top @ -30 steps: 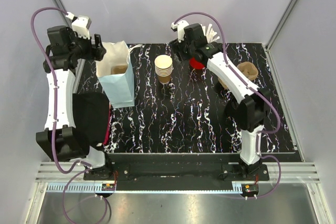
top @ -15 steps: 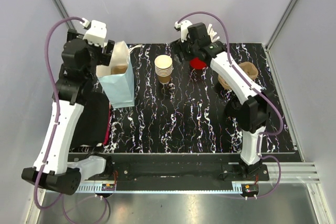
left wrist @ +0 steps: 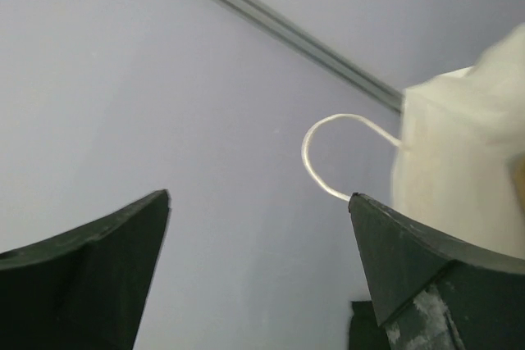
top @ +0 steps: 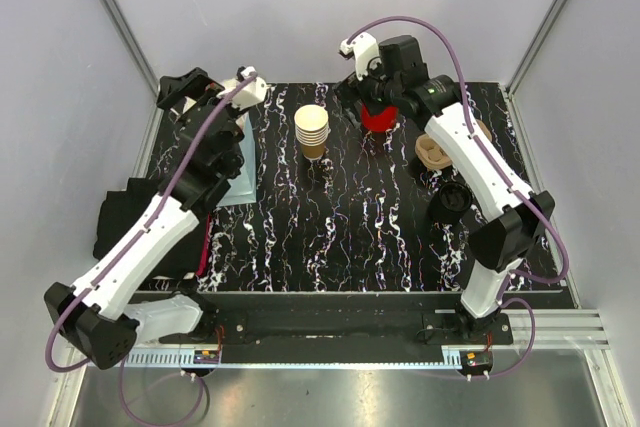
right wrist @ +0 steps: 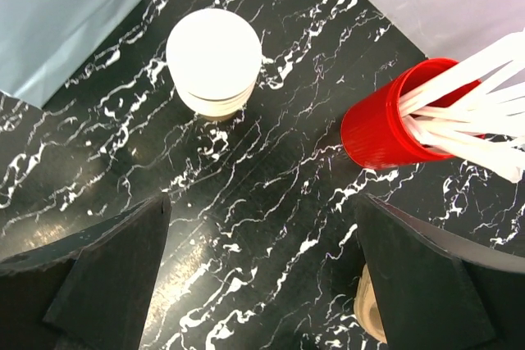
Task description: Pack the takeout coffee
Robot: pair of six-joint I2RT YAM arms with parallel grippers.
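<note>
My left jaws hang released and empty beside the paper bag point(left wrist: 459, 161); my right jaws, equally released, hover by the red cup point(right wrist: 385, 125), probably lining up for its white sticks point(right wrist: 467, 79).

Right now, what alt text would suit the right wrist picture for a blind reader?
Seen from above, a stack of paper cups and a red cup of white sticks stand on a black marbled table; the right pincer hangs open above, a blue bag top left.
</note>
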